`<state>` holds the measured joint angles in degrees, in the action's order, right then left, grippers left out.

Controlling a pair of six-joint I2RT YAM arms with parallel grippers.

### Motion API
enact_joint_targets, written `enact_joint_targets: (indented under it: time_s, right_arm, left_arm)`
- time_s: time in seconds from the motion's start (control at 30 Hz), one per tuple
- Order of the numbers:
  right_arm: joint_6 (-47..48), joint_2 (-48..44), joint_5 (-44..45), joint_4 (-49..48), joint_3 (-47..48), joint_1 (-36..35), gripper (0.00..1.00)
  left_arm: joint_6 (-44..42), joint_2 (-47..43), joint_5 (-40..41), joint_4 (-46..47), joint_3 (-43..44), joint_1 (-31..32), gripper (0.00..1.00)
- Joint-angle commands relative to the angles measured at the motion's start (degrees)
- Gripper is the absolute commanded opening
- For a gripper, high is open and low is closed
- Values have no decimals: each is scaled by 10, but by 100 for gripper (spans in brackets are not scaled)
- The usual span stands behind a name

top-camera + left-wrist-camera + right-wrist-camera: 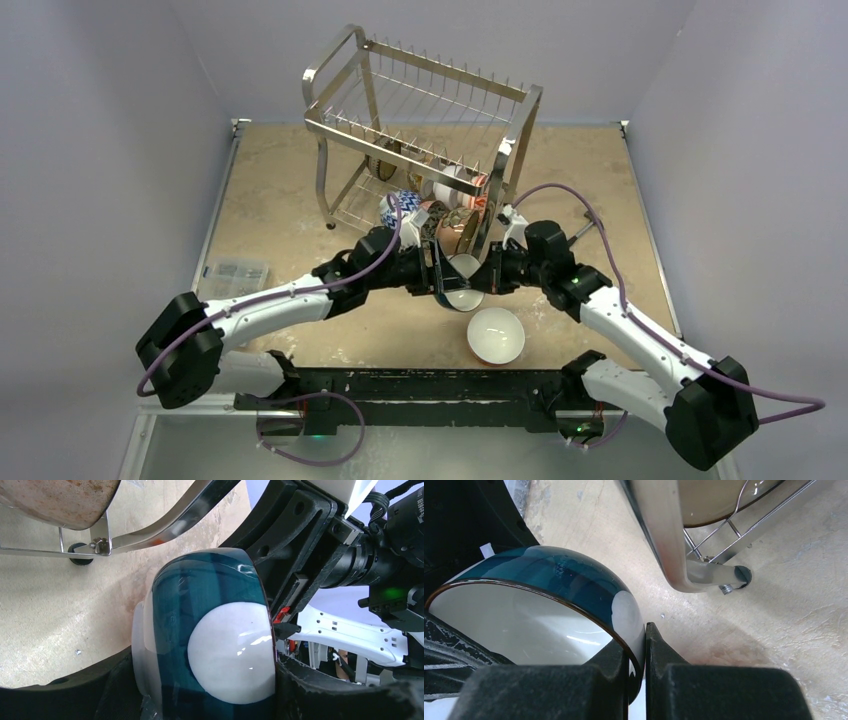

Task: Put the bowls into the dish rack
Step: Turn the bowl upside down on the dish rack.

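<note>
A teal bowl (462,283) with a white inside hangs on edge above the table, just in front of the dish rack (420,110). My right gripper (644,635) is shut on its rim (631,625), one finger inside and one outside. From the other side my left gripper (205,667) spans the bowl (210,630), one finger at its white foot and the other at its rim. Another white bowl (496,335) sits upright on the table below. Several bowls (440,205) stand in the rack's lower tier.
The rack's front right leg (669,545) stands close beside the held bowl, its foot (736,577) on the table. A small clear plastic box (235,272) lies at the table's left edge. Walls close the table in on three sides.
</note>
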<state>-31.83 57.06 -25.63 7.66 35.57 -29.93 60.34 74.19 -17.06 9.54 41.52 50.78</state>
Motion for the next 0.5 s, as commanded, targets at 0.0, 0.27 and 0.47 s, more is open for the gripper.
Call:
enact_joint_targets:
  time_s: [0.0,0.27,0.47]
  right_arm:
    - [-4,-14,-35,-65,42,-2,8]
    - [1,-14,-26,-53,48,-2,45]
    - [3,-23,-13,-44,50,-2,65]
  left_arm:
    - [22,-5,-14,34,-7,0,30]
    - [39,-19,-47,66,-37,-43,0]
    - [11,-55,-59,31,-55,-121,0]
